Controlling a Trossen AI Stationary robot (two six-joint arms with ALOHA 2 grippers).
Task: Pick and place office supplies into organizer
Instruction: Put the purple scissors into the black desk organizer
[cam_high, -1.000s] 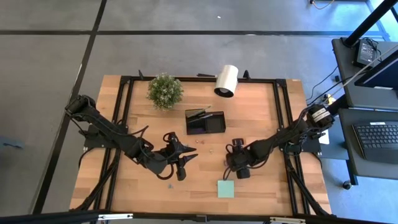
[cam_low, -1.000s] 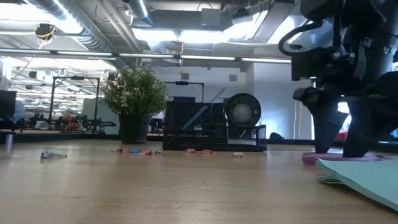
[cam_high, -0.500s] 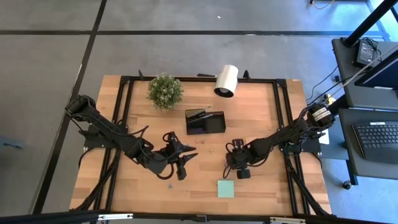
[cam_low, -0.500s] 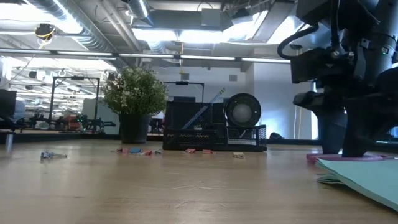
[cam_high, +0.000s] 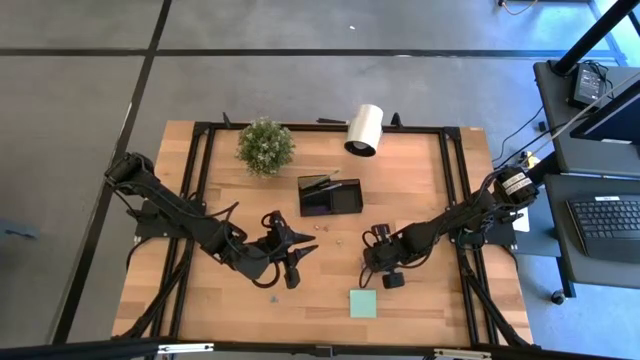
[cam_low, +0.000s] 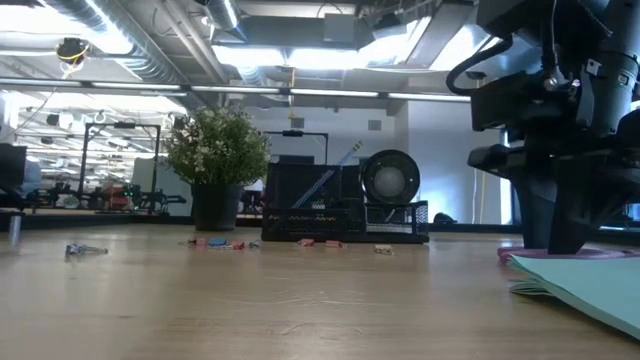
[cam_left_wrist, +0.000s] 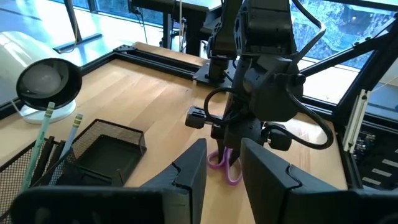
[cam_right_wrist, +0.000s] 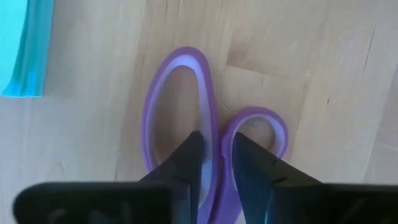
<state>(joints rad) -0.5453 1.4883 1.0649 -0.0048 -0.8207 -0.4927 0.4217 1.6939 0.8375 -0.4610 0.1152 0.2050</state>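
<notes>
Since a second ago the right gripper (cam_right_wrist: 214, 163) has narrowed its fingers around the purple scissors' (cam_right_wrist: 186, 124) handle on the table, seemingly gripping it, beside the green sticky-note pad (cam_high: 363, 303). The left gripper (cam_high: 293, 262) waits half-open, facing the right gripper.

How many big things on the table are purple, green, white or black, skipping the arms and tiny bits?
Purple: 1, scissors
Green: 2, plant, sticky-note pad
White: 1, lamp
Black: 1, organizer
Total: 5
</notes>
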